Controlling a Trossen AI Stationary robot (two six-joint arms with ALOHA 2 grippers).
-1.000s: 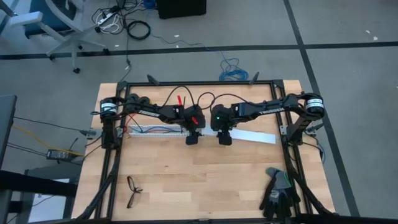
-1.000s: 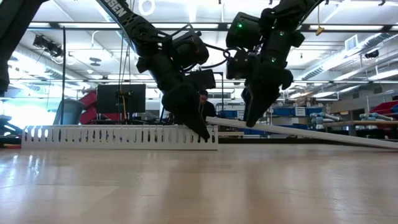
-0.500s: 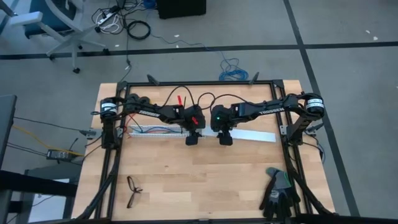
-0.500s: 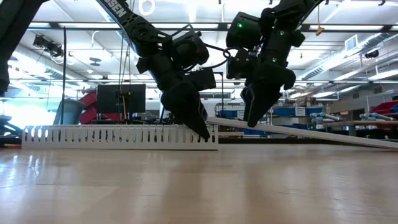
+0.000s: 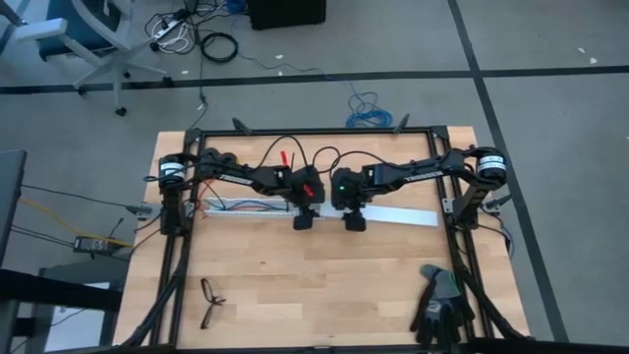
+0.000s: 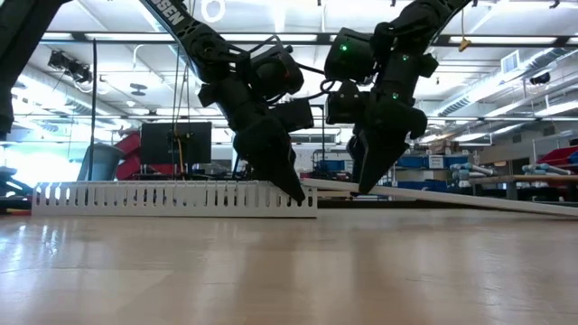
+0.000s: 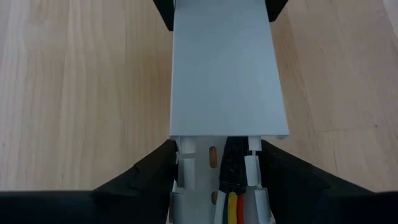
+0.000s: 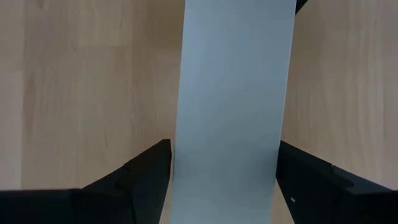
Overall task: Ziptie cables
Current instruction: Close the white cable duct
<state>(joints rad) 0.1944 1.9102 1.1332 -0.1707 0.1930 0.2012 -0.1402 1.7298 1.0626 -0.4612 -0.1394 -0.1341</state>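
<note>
Left gripper (image 5: 304,222): my fingers clamp the slotted tray's (image 5: 246,207) end.
Right gripper (image 5: 353,222): my fingers straddle the white cover (image 5: 393,216), loosened.

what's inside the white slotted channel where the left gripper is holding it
In the left wrist view, the slotted channel holds cables: green, yellow and red ones show, under something dark. The flat white cover hides everything beyond. The left gripper straddles the channel's end.

Light: bright, even, from ceiling strips in your low view | Shadows: soft under both arms | Blur: near counter (image 6: 289,280) soft, wrist views sharp
</note>
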